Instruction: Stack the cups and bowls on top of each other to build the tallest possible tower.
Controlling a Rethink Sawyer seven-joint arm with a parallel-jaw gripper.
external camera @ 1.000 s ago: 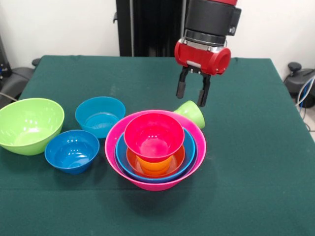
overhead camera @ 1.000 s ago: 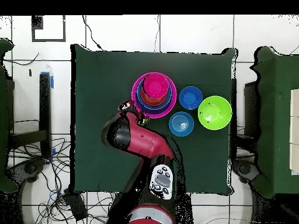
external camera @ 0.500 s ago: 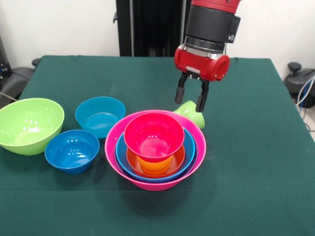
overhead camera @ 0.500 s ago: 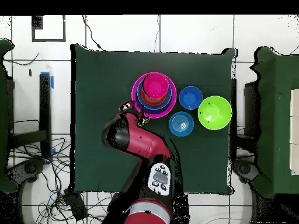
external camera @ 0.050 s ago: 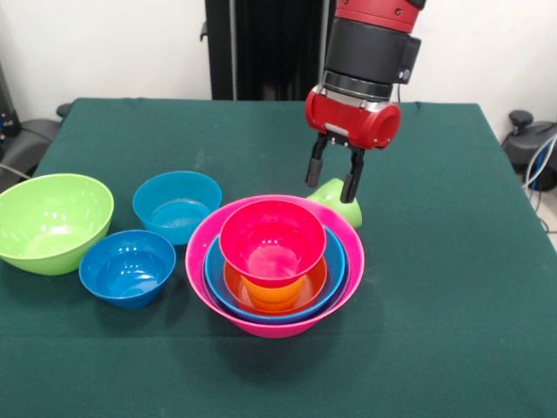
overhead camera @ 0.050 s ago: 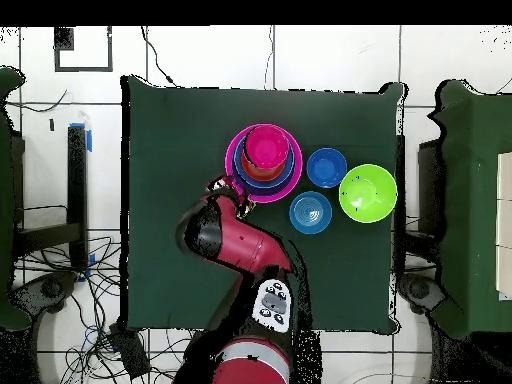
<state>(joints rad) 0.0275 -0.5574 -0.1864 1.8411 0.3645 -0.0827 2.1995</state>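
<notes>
The tower stands near the table's middle: a big pink bowl [external camera @ 0.050 s ago: 261, 326] holds a blue bowl [external camera @ 0.050 s ago: 335, 274], an orange bowl [external camera @ 0.050 s ago: 318, 279] and an orange cup [external camera @ 0.050 s ago: 274, 294], with a red-pink bowl [external camera @ 0.050 s ago: 271, 237] on top. A lime green cup [external camera @ 0.050 s ago: 343, 209] lies on its side just behind the pink bowl's rim. My gripper [external camera @ 0.050 s ago: 329, 188] hangs open right above that cup, one finger to either side of its upper end. In the overhead view the tower [overhead camera @ 0.050 s ago: 263, 160] shows, and the arm [overhead camera @ 0.050 s ago: 235, 235] covers the gripper and the green cup.
Left of the tower in the front view sit a lime green bowl [external camera @ 0.050 s ago: 52, 222], a sky blue bowl [external camera @ 0.050 s ago: 177, 205] and a dark blue bowl [external camera @ 0.050 s ago: 127, 266]. The green cloth table [external camera @ 0.050 s ago: 452, 287] stretches to the right.
The gripper has shifted a little left in the front view and come down, so its open fingers now frame the lying green cup. Bowls and tower have not moved.
</notes>
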